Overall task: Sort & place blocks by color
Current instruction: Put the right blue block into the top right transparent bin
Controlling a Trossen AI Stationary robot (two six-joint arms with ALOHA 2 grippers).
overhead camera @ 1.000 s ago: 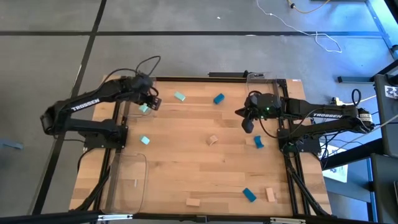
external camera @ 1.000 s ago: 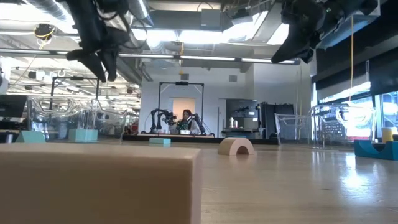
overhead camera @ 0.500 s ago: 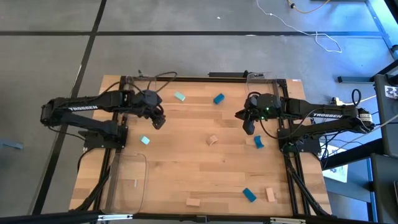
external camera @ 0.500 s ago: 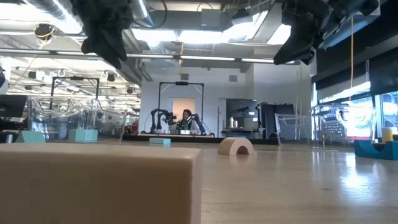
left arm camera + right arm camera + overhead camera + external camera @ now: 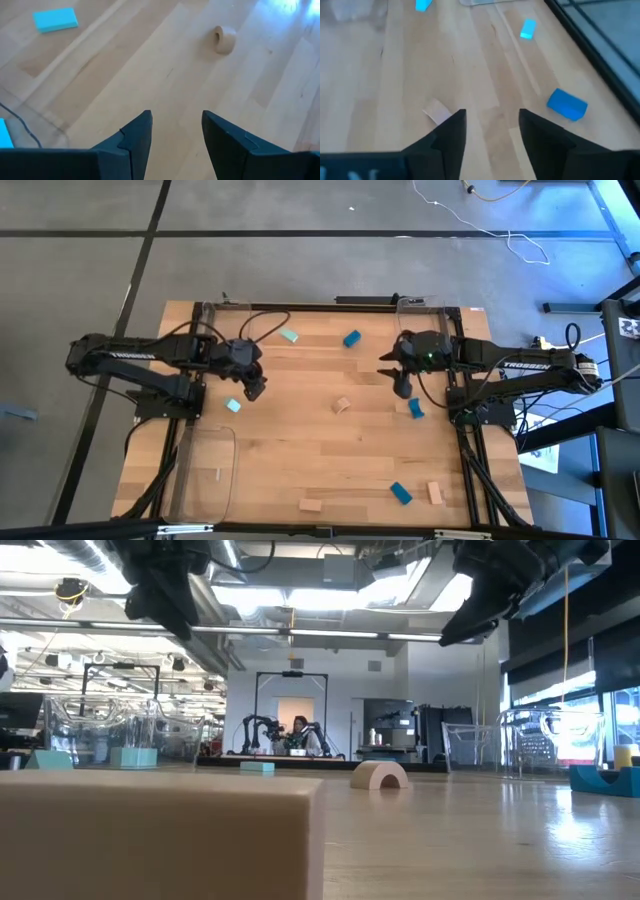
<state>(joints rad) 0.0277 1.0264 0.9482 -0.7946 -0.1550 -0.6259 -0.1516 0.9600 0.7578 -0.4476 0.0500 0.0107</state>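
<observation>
Small blocks lie scattered on the wooden table (image 5: 300, 450): a mint block (image 5: 289, 335) and a blue block (image 5: 351, 338) at the far side, a mint block (image 5: 234, 405) at the left, a wooden arch (image 5: 342, 405) in the middle, a blue block (image 5: 415, 409) at the right. A blue block (image 5: 401, 493) and two wooden blocks (image 5: 435, 492) (image 5: 310, 504) lie near the front edge. My left gripper (image 5: 255, 388) hangs open above the table's left part, just far of the left mint block. My right gripper (image 5: 400, 383) hangs open above the right part. Both (image 5: 175, 130) (image 5: 490, 130) have nothing between their fingers.
A clear tray (image 5: 210, 470) lies at the near left corner and another (image 5: 425, 310) stands at the far right edge. In the low view a wooden block (image 5: 160, 830) fills the foreground. Bare wood stretches between the arch and the front blocks.
My left gripper has swung from the far left corner toward the near edge and the table's middle, staying open. My right gripper has stayed in place, rolled a little and opened.
</observation>
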